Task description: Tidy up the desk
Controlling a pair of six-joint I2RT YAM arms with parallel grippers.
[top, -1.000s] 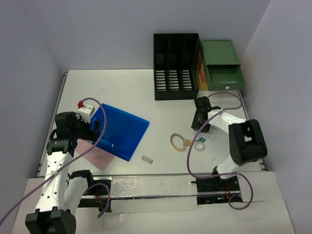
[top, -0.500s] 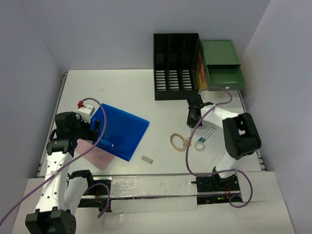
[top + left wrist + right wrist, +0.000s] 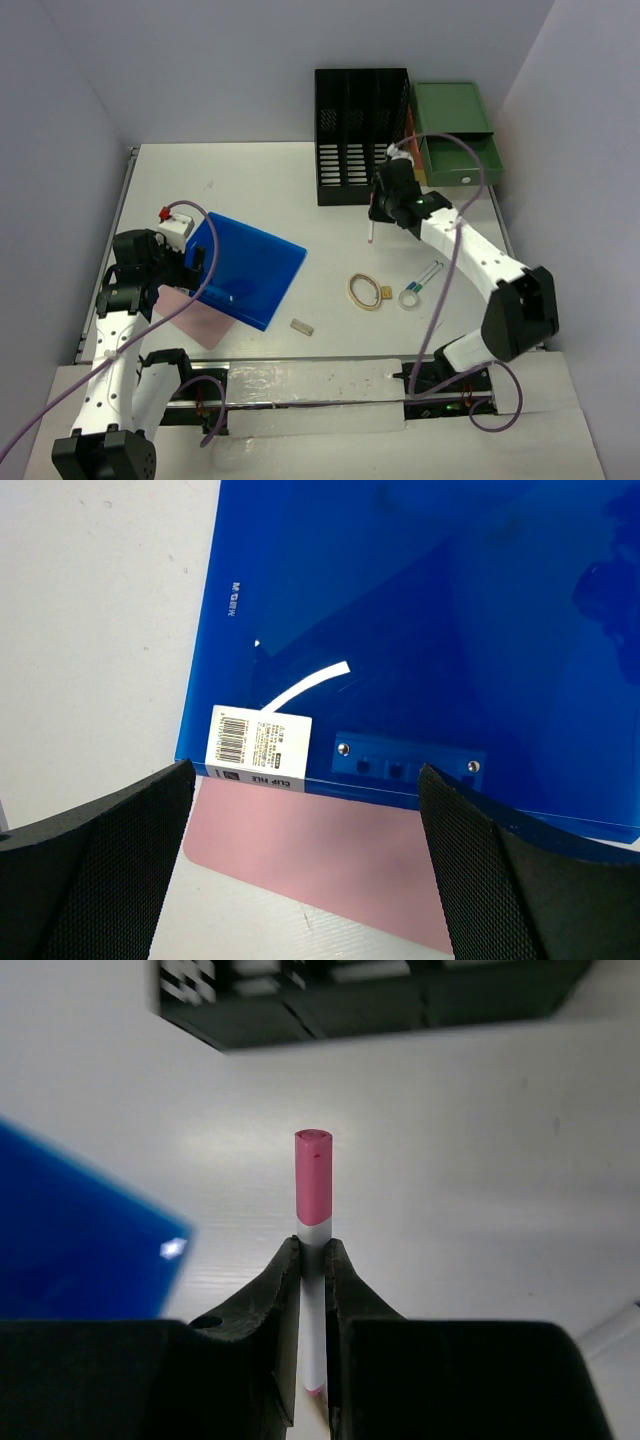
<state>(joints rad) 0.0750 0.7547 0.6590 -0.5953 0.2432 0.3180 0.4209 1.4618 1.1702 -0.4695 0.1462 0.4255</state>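
The desk (image 3: 250, 185) is a white tabletop. My right gripper (image 3: 382, 205) hangs above it in front of the black rack, shut on a white pen with a pink cap (image 3: 372, 232). In the right wrist view the pen (image 3: 313, 1185) stands pinched between the two fingers of the gripper (image 3: 313, 1250), cap pointing away. My left gripper (image 3: 195, 262) is open at the left, over the near edge of a blue clip file (image 3: 250, 265). In the left wrist view its fingers (image 3: 110, 850) straddle the file's (image 3: 420, 630) labelled edge and a pink sheet (image 3: 320, 840) underneath.
A black slotted file rack (image 3: 362, 135) and a green drawer unit (image 3: 455, 135) stand at the back right. Tape rings (image 3: 365, 291), a small ring (image 3: 409, 297), two pens (image 3: 430, 272) and an eraser (image 3: 302, 325) lie mid-desk.
My right gripper has shut on the pink-capped pen, lifted it off the desk and carried it up and left towards the black rack. The left arm has not moved.
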